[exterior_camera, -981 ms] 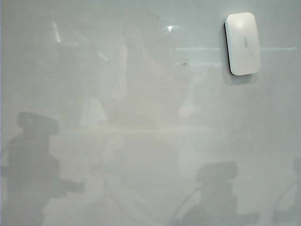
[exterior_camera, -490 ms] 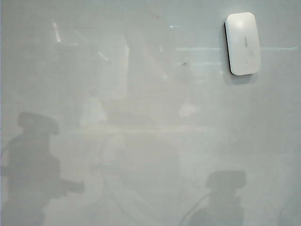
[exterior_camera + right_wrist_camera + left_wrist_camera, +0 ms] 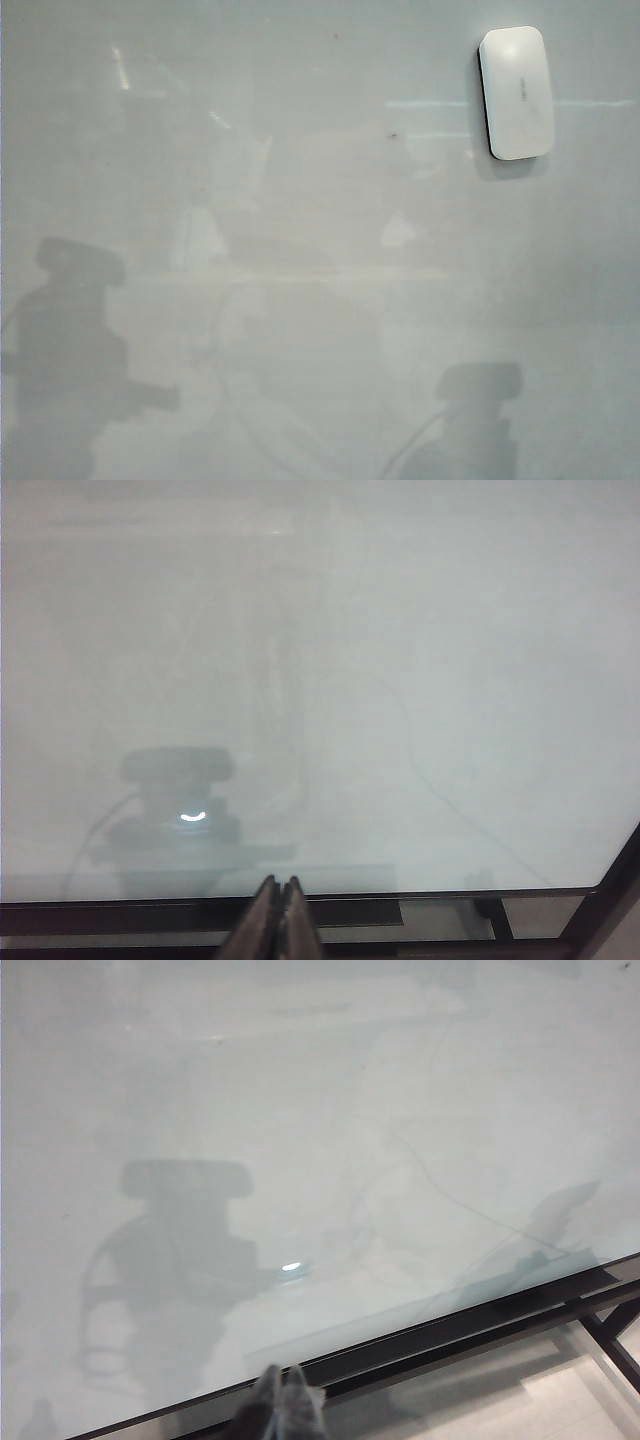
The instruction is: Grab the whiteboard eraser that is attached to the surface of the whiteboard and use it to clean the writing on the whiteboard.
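The whiteboard eraser [image 3: 516,92], a white rounded pad, sticks to the whiteboard [image 3: 300,200] at the upper right of the exterior view. The writing is out of view; I see only grey shadows and reflections on the glossy board. My left gripper [image 3: 283,1368] is shut and empty, its tips together just off the board's [image 3: 300,1110] dark lower edge. My right gripper [image 3: 281,878] is also shut on nothing, hovering at the same edge of the board [image 3: 400,680]. Neither gripper appears in the exterior view, and both are far from the eraser.
A black frame rail [image 3: 450,1325] runs under the board's edge, with dark stand legs [image 3: 610,1335] and pale floor beyond it. The same rail [image 3: 150,912] shows in the right wrist view. A tiny dark speck [image 3: 392,134] sits left of the eraser.
The arm shadow at the lower right of the exterior view has shifted right and lower. The eraser and the left-side shadow have not moved.
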Controlling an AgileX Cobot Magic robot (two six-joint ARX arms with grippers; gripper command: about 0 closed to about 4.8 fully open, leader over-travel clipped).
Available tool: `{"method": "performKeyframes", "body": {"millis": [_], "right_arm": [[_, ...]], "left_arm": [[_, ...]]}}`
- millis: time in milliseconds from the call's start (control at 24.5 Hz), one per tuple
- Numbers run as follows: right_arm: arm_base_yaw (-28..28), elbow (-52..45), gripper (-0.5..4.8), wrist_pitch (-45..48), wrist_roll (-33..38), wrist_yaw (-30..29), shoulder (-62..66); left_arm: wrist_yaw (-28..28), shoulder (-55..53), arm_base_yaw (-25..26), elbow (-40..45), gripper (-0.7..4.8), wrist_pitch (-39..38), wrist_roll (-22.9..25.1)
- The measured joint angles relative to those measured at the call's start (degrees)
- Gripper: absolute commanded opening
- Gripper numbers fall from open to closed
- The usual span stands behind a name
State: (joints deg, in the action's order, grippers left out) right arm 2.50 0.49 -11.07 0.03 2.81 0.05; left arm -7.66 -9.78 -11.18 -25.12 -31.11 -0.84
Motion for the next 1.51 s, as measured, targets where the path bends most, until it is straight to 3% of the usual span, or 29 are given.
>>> {"method": "performKeyframes", "body": {"millis": [409,613,777,1104,1512], "right_arm": [[0.0,0.0,0.04,-0.02,0.0,0.0,0.0],[0.0,0.0,0.04,0.0,0.0,-0.02,0.0],[0.0,0.0,0.04,-0.02,0.0,-0.02,0.0],[0.0,0.0,0.04,-0.02,0.0,-0.02,0.02],[0.0,0.0,0.04,-0.02,0.0,-0.02,0.02]], "left_arm": [[0.17,2.32,-0.33,0.92,-0.05,-0.09,0.02],[-1.2,7.45,5.9,3.1,-0.05,2.08,0.02],[-2.47,9.29,11.91,9.29,-0.05,9.05,-2.29],[-1.05,9.35,12.2,22.86,-0.05,19.06,-2.54],[4.96,9.4,12.2,24.52,-0.05,20.83,-2.64]]}}
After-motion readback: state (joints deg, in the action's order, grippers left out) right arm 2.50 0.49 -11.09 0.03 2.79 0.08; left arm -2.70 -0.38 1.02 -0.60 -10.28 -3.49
